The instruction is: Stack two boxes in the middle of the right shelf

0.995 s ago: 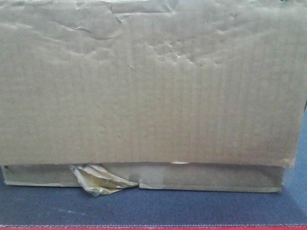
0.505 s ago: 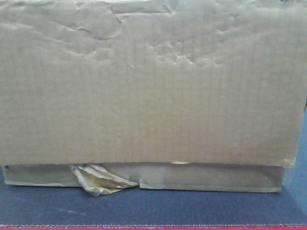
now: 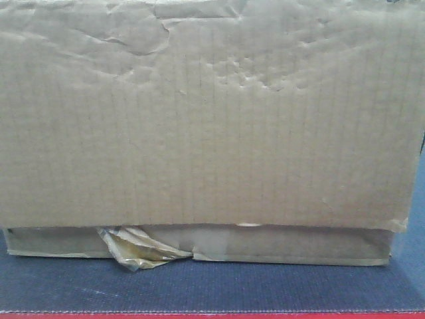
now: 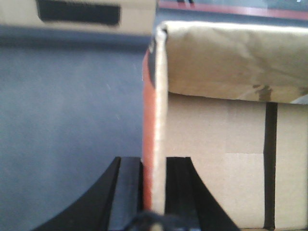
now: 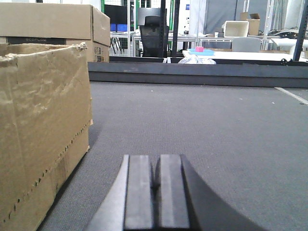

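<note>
The large dented box [image 3: 212, 113] fills the front view with its flap hanging down over its side, and its crumpled glossy tape [image 3: 139, 249] sticks out at the lower left. In the left wrist view my left gripper [image 4: 154, 185] is shut on a thin upright cardboard wall [image 4: 159, 96] of a box, one finger on each side; I cannot tell which box it is. My right gripper [image 5: 155, 187] is shut with nothing in it, low over the mat, with a box [image 5: 43, 130] close on its left. The shelf is out of view.
The dented box stands on a dark grey textured mat [image 3: 212, 289] with a red front edge [image 3: 212, 316]. Another cardboard box [image 5: 53, 21] stands behind the near one. A low dark ledge [image 5: 192, 74] bounds the mat's far side, with tables and racks beyond.
</note>
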Motion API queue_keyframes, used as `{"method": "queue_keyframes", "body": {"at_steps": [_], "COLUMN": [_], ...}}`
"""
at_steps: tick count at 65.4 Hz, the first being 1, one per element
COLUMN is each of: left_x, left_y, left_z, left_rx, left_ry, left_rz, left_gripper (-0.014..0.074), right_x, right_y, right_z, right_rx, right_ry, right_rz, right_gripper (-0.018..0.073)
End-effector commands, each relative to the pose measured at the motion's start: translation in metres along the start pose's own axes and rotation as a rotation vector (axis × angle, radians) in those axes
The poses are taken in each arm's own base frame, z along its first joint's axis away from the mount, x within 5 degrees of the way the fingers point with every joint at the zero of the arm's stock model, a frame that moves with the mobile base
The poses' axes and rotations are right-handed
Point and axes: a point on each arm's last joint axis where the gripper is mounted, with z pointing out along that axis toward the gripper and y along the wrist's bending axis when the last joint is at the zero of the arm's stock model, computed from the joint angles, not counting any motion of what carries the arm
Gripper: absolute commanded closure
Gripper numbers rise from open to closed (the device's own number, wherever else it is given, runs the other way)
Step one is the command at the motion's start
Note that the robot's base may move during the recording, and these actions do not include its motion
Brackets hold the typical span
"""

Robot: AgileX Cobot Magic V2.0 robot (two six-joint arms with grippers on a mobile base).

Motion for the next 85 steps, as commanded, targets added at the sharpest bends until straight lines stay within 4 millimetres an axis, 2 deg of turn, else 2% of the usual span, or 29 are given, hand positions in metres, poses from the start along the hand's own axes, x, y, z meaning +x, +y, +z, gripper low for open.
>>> {"method": "queue_keyframes", "body": {"at_steps": [1, 9, 23, 46, 71, 85], "left_x": [0.013, 0.038, 0.083, 0.145, 0.155, 0.157], "left_y": [-0.022, -0.035, -0.033, -0.026, -0.03, -0.031], "left_z": [0.009, 0.033, 0.072, 0.107, 0.117, 0.12], "left_rx": [0.026, 0.002, -0.075, -0.151, -0.095, -0.086], "left_ry": [0.033, 0.143, 0.328, 0.546, 0.559, 0.563], "left_rz": [0.016, -0.025, -0.022, -0.02, -0.013, 0.007], "left_gripper": [0.0707, 0.0707, 0.0707, 0.0707, 0.0697, 0.0477], "right_x": [-0.001, -0.001, -0.001, -0.001, -0.001, -0.001], "right_y": [0.0, 0.0, 0.0, 0.0, 0.0, 0.0], "right_z": [0.0, 0.0, 0.0, 0.0, 0.0, 0.0], "right_rx": [0.004, 0.004, 0.004, 0.004, 0.004, 0.004], "right_ry": [-0.017, -0.017, -0.017, -0.017, -0.017, -0.017], "right_rz": [0.006, 0.006, 0.006, 0.006, 0.006, 0.006], "right_gripper": [0.0721, 0.0721, 0.0721, 0.0721, 0.0721, 0.0721]}}
